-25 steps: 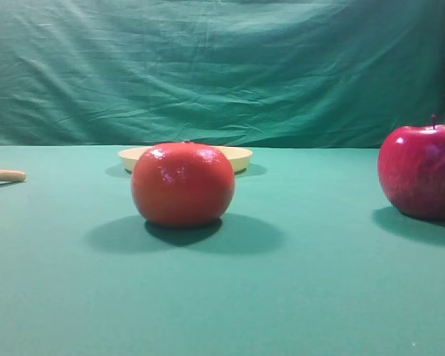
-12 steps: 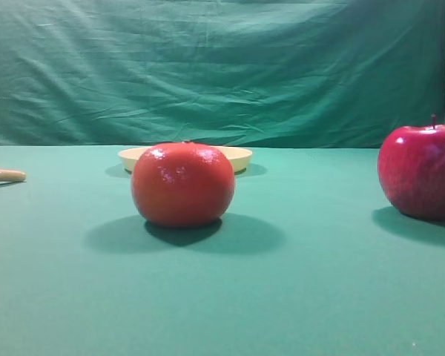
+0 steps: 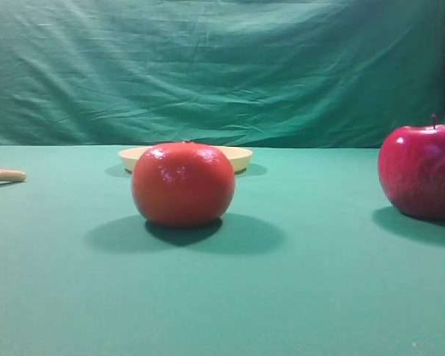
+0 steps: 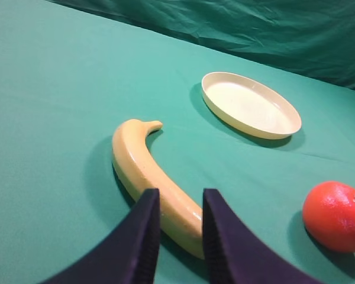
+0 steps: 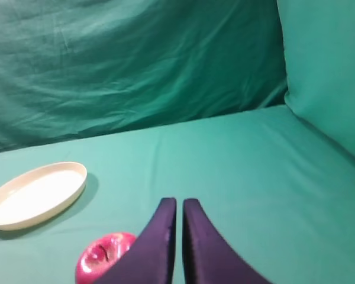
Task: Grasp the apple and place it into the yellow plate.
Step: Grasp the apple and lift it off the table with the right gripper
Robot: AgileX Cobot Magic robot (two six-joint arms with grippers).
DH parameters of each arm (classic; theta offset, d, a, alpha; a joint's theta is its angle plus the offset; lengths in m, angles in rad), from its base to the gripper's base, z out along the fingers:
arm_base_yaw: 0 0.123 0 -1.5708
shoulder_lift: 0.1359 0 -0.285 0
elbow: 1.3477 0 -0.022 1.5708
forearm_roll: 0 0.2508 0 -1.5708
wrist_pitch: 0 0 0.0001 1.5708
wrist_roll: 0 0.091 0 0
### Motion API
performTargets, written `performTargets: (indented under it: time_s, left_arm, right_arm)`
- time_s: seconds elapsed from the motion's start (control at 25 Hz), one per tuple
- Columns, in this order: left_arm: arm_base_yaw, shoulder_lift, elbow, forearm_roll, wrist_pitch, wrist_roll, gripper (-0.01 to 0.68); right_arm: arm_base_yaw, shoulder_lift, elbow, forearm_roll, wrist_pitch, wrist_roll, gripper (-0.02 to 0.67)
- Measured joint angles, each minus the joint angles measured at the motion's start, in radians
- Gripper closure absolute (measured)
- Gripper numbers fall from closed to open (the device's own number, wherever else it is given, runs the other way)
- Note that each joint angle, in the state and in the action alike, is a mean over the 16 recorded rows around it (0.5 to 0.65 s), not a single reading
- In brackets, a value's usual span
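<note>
On the table (image 3: pixel 319 297), the tomato-like fruit (image 3: pixel 182 184) sits near the middle, with the yellow plate (image 3: pixel 237 157) just behind it. The apple (image 3: pixel 420 171) stands well apart at the right; a banana (image 3: pixel 4 175) lies at the far left edge.

Table (image 3: pixel 319 297) draped in green cloth, smooth, lightly creased in places. Resting directly on it: apple (image 3: pixel 421 172), upright, stem up, at right edge of exterior view, well apart from the rest. Orange-red round fruit (image 3: pixel 183 184) near centre, shadow cast on cloth. Yellow plate (image 3: pixel 241 157) flat on cloth behind that fruit, partly hidden by it, not touching. Banana (image 4: pixel 148 171) lying on its side, left of plate and apart from it.
</note>
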Motion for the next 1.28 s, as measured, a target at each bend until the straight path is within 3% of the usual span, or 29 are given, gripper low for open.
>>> performTargets:
  time_s: [0.92, 1.28]
  left_arm:
    - [0.0, 0.0, 0.0, 0.0, 0.0, 0.0, 0.516]
    - [0.0, 0.0, 0.0, 0.0, 0.0, 0.0, 0.516]
  right_arm:
    - [0.06, 0.699, -0.451, -0.008, 0.506, -0.213, 0.649]
    - [0.154, 0.924, -0.554, -0.018, 0.52, -0.185, 0.632]
